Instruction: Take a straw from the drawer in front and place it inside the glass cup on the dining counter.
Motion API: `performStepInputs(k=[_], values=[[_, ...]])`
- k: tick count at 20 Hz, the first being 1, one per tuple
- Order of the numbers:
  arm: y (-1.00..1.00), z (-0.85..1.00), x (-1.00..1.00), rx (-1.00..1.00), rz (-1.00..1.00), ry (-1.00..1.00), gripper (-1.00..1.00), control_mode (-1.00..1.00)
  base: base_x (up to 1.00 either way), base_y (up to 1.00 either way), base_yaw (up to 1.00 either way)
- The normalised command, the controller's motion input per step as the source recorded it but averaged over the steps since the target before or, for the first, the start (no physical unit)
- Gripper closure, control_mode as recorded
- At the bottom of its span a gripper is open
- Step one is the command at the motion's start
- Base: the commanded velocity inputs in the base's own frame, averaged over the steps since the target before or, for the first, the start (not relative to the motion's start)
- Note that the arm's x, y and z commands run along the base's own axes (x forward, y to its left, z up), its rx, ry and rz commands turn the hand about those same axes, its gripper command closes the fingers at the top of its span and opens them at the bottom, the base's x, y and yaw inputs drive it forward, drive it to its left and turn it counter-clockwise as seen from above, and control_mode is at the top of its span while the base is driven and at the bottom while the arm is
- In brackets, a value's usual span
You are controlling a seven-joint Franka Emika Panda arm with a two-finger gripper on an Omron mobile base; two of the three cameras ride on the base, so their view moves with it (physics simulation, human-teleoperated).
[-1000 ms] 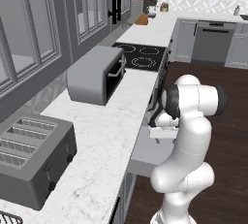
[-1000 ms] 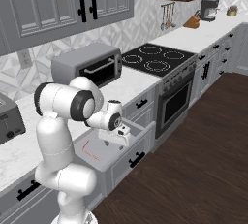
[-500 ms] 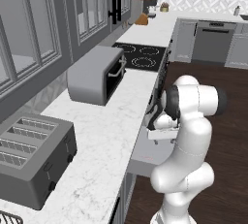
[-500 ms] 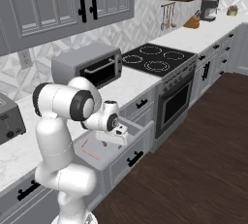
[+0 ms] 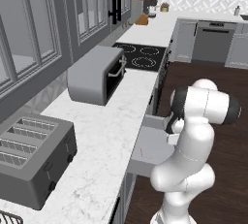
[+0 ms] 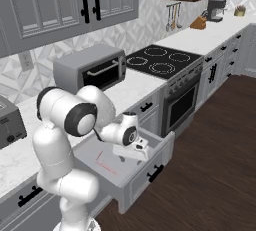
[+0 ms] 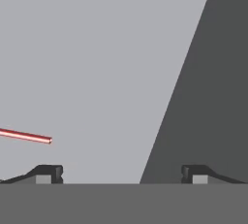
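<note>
Gripper (image 7: 122,174) jaws wide apart, empty, low inside open drawer (image 6: 150,167). Straw (image 7: 26,136) flat on drawer floor, just beyond left fingertip (image 7: 47,172), untouched.

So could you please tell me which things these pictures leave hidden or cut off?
- Straw: the hand view's left edge cuts it off, showing one end.
- Drawer floor: in the left base view, the arm hides its front part.
</note>
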Motion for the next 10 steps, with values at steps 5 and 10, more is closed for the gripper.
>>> performStepInputs(k=[5,10], values=[[-1.00,0.00,-0.80,0.00,0.00,-0.03,-1.00,-1.00,0.00,0.00,0.00],[-0.27,0.45,-0.34,0.03,0.00,-0.07,-1.00,-1.00,0.00,0.00,0.00]])
